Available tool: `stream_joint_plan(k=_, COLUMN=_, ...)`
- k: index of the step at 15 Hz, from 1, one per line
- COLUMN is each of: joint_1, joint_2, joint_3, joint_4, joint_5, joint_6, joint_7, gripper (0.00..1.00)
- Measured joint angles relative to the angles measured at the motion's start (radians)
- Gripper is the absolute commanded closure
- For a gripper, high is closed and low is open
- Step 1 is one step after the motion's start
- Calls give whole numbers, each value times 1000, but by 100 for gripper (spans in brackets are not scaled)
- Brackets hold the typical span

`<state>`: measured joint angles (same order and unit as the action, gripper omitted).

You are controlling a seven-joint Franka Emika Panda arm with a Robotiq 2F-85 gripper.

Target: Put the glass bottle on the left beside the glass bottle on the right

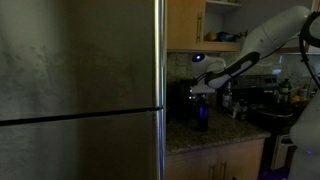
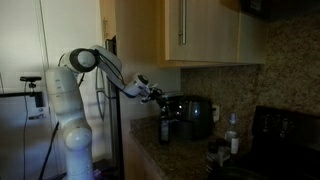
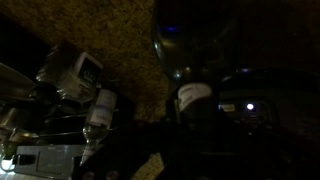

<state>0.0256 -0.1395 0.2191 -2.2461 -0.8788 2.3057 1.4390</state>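
Observation:
A dark blue glass bottle [image 1: 201, 115] stands on the granite counter in front of a black appliance; it also shows in an exterior view [image 2: 165, 129]. A second, clear glass bottle [image 2: 232, 134] stands farther along the counter, and shows in the wrist view [image 3: 100, 110]. My gripper [image 1: 200, 89] is closed on the blue bottle's top, also seen in an exterior view [image 2: 156, 95]. In the dark wrist view the blue bottle's white neck label [image 3: 195, 97] lies between my jaws. The fingers are too dark to read.
A steel fridge [image 1: 80, 90] fills one side. A black appliance stands right behind the blue bottle. Wooden cabinets [image 2: 190, 30] hang overhead. More bottles and a stove [image 1: 275, 110] crowd the counter beyond.

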Motion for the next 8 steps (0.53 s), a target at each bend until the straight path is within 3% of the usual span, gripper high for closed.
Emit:
stream_joint_plan(k=4, joint_1=2, joint_2=-37, joint_3=-20, joint_4=-42, joint_5=-37, joint_6=-59, joint_7=84, gripper=93)
stream_joint_plan(k=8, joint_1=-22, joint_2=-76, joint_3=-104, joint_4=-84, joint_5=-38, joint_6=-84, joint_7=149, gripper=93)
